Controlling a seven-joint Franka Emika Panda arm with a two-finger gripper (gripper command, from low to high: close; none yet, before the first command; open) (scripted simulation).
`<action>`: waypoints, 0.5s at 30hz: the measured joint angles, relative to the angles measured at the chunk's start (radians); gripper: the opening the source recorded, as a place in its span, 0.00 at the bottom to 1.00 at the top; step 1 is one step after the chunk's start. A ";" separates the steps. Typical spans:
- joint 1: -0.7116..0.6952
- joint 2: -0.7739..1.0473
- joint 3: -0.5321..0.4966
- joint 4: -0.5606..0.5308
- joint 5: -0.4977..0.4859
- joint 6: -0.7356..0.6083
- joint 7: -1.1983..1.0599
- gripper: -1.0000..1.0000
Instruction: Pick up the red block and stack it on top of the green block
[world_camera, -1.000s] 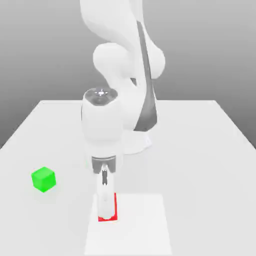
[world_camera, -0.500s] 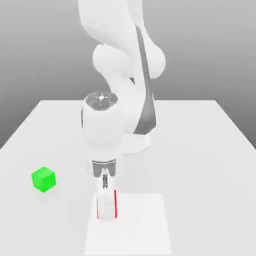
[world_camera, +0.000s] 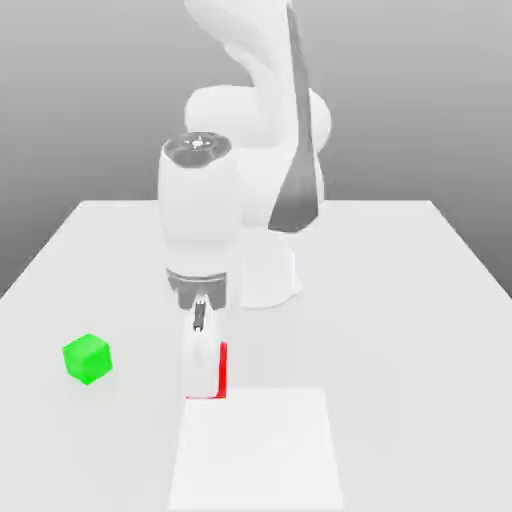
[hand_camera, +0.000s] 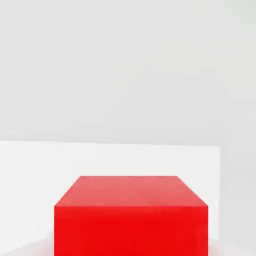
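The red block (world_camera: 221, 369) hangs a little above the table, held between the fingers of my gripper (world_camera: 205, 375), which is shut on it. A white finger covers most of the block in the exterior view, leaving a red strip along its right side and bottom. In the hand view the red block (hand_camera: 130, 215) looms close, with the table below it. The green block (world_camera: 87, 359) rests on the table at the exterior view's left, well apart from the gripper.
A brighter white square patch (world_camera: 256, 450) lies on the table (world_camera: 400, 300) just in front of and below the gripper. The arm's base (world_camera: 265, 275) stands behind the gripper, mid-table.
The fingers closed on the red block, and the hand rose, lifting the block off the white patch. The green block has not moved.
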 joint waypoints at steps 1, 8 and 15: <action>-0.027 -0.010 -0.011 -0.004 -0.005 -0.007 0.026 0.00; -0.179 -0.089 -0.105 -0.031 0.002 -0.055 0.177 0.00; -0.272 -0.051 -0.174 -0.043 0.031 0.006 0.253 0.00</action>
